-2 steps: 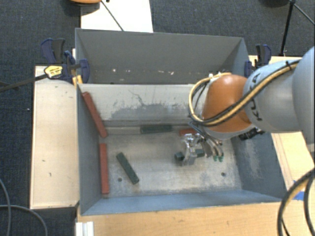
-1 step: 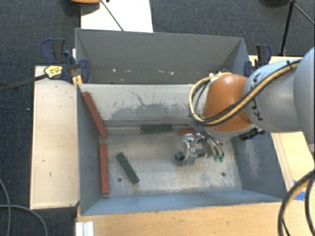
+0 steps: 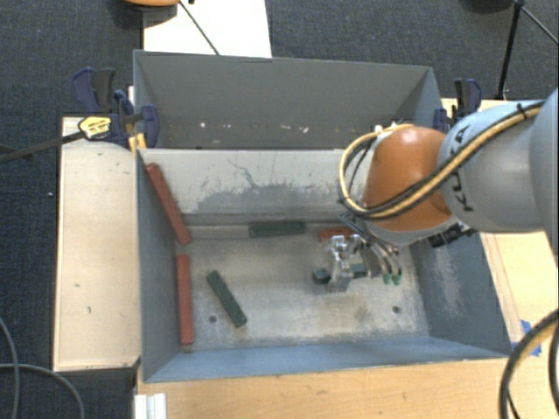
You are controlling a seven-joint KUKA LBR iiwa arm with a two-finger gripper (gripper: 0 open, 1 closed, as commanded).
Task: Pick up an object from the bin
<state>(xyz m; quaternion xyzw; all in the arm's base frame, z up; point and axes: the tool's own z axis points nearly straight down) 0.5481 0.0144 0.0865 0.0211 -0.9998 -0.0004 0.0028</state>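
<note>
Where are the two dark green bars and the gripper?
dark green bar at the back wall (image 3: 277,229): camera view, middle of its length.
dark green bar on the floor (image 3: 226,298): camera view, middle of its top face.
gripper (image 3: 339,278): camera view, its lower tip.

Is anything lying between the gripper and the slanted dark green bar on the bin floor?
Nothing visible does: bare bin floor separates the gripper from the slanted dark green bar. The red sticks lie beyond it, along the wall.

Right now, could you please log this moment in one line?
pincer over grey metal bin's floor, right-centre; dark green flat bar nearby at back wall; grasp unclear
</note>
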